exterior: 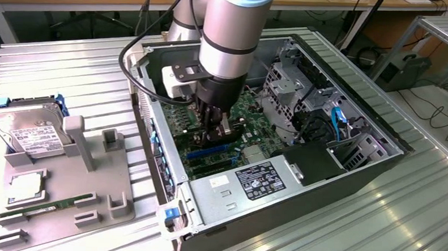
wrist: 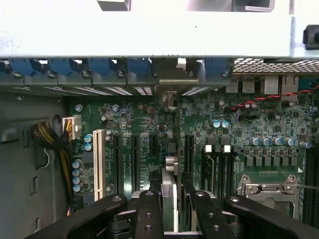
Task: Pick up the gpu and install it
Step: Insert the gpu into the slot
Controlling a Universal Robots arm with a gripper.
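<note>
The open computer case (exterior: 343,165) lies on its side on the metal table, its green motherboard (exterior: 249,111) facing up. My gripper (exterior: 212,132) reaches down inside the case, just above the blue expansion slots (exterior: 207,153). It is shut on the gpu (exterior: 207,140), a thin green card held on edge. In the wrist view the gpu (wrist: 169,191) runs edge-on between my two black fingers (wrist: 149,209), in line with the black slots on the motherboard (wrist: 259,124). Its silvery bracket end (wrist: 170,99) sits by the case's rear slot openings. Whether the card is seated in a slot I cannot tell.
A grey holder tray (exterior: 93,182) at the exterior view's left carries a hard drive (exterior: 31,131), a processor chip (exterior: 24,185) and a green memory stick (exterior: 46,205). Inside the case are the power supply (exterior: 259,181), a drive cage (exterior: 286,94) and cables (exterior: 337,122).
</note>
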